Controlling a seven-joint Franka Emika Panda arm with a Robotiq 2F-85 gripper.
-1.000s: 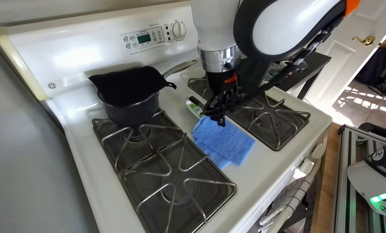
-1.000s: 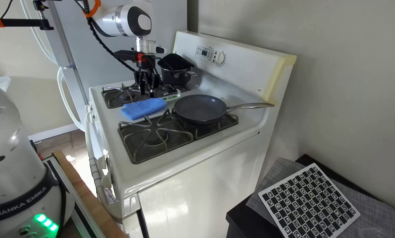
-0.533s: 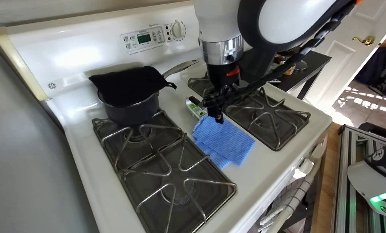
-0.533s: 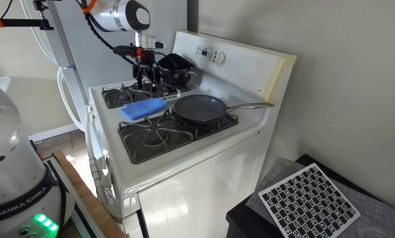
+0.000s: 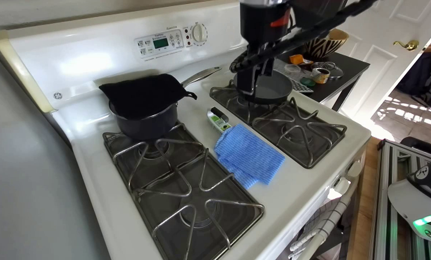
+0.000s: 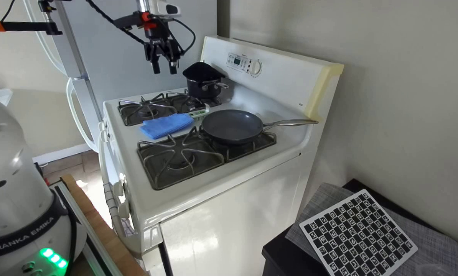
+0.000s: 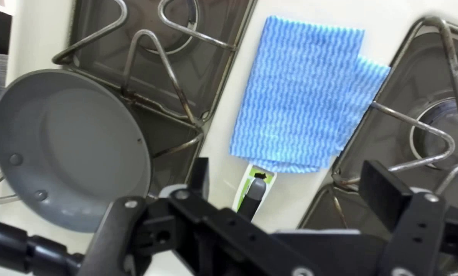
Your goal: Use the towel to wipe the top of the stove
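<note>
The blue towel [image 5: 253, 155] lies folded on the white strip between the burner grates of the stove [image 5: 291, 187]. In the wrist view the towel [image 7: 298, 92] lies flat ahead of the jaws, its right edge touching a grate tray. It also shows in an exterior view [image 6: 167, 125]. My gripper [image 6: 165, 69] is raised well above the stove, with its two fingers apart. In the wrist view the gripper [image 7: 292, 182] has nothing between its fingers. In an exterior view the gripper [image 5: 253, 81] appears in front of the pan.
A white-green object with a dark handle [image 7: 252, 191] lies against the towel's rear end. A grey pan [image 6: 233, 126] sits on a rear burner. A dark pot [image 5: 147, 121] with a black cloth [image 5: 143, 95] stands on the other rear burner. Raised metal grates flank the towel.
My gripper has risen away from the towel, mostly in the last half second. Its fingers look wider apart than one second ago. The towel has not moved.
</note>
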